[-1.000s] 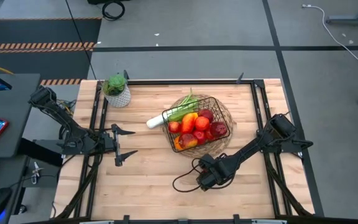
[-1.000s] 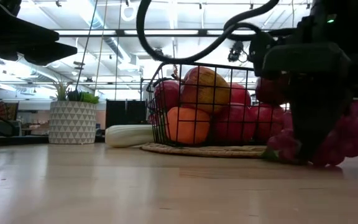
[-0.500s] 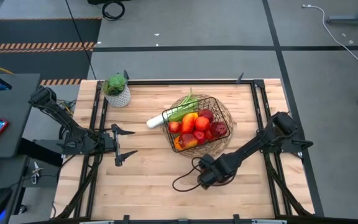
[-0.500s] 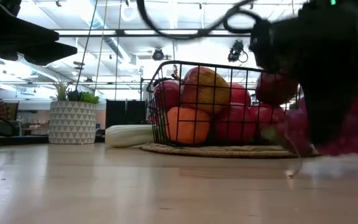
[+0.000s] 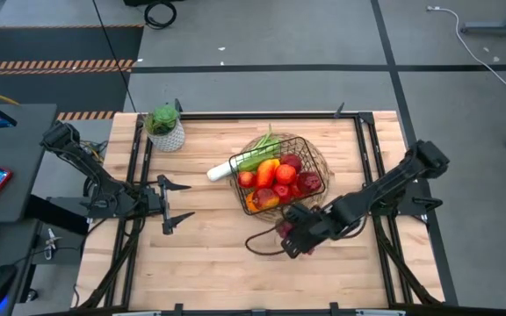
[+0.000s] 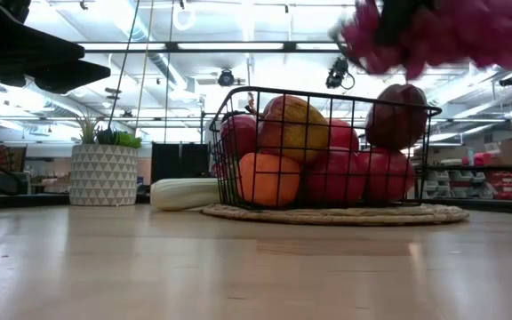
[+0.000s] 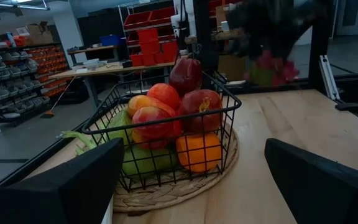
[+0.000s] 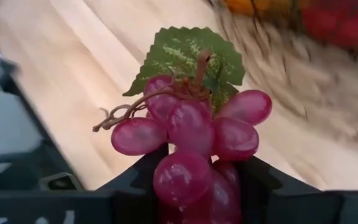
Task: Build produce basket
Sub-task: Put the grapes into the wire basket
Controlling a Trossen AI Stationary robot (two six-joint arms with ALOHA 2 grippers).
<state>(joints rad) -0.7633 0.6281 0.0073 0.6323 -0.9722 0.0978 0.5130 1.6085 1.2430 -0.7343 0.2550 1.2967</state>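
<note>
Here, right gripper (image 5: 295, 234) clenching the purple grapes (image 8: 191, 140) in the air beside the basket (image 5: 279, 173) on its wicker mat (image 5: 317, 162), left gripper (image 5: 172, 204) waiting spread wide, well apart.

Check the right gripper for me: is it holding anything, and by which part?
Yes. The right gripper is shut on the grapes, clamping the lower berries of the bunch; leaf and stem stick out free. The left gripper holds nothing.

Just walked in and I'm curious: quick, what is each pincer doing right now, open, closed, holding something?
Left pincer: open, holding nothing, at the table's left side.
Right pincer: shut on the grapes, lifted off the table beside the basket.
</note>
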